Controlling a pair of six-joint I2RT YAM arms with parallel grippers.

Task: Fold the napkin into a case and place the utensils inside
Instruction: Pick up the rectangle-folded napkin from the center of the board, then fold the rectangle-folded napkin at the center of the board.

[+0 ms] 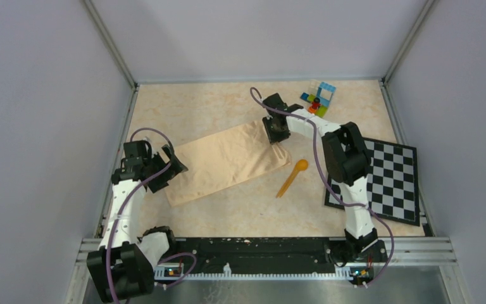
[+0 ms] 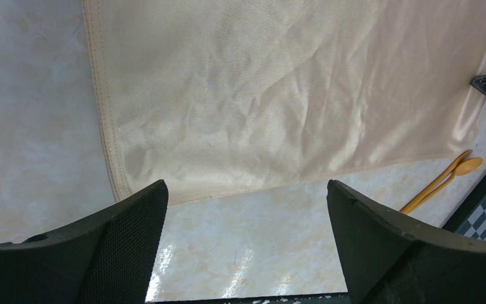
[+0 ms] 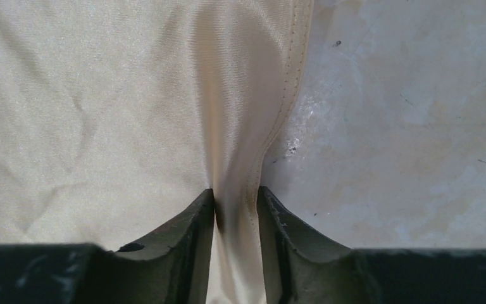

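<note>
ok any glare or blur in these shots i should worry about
Top external: even soft light, sharp throughout, hardly any shadow. Left wrist: glare patch on the table between the fingers of the left gripper, sheen on the napkin. Right wrist: fingers of the right gripper dark and soft, napkin weave crisp.

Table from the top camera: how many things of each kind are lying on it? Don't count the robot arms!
napkin: 1
orange spoons: 2, lying right beside each other
checkered board: 1
pile of toy bricks: 1, the single bricks are too small to count
Total: 5
</note>
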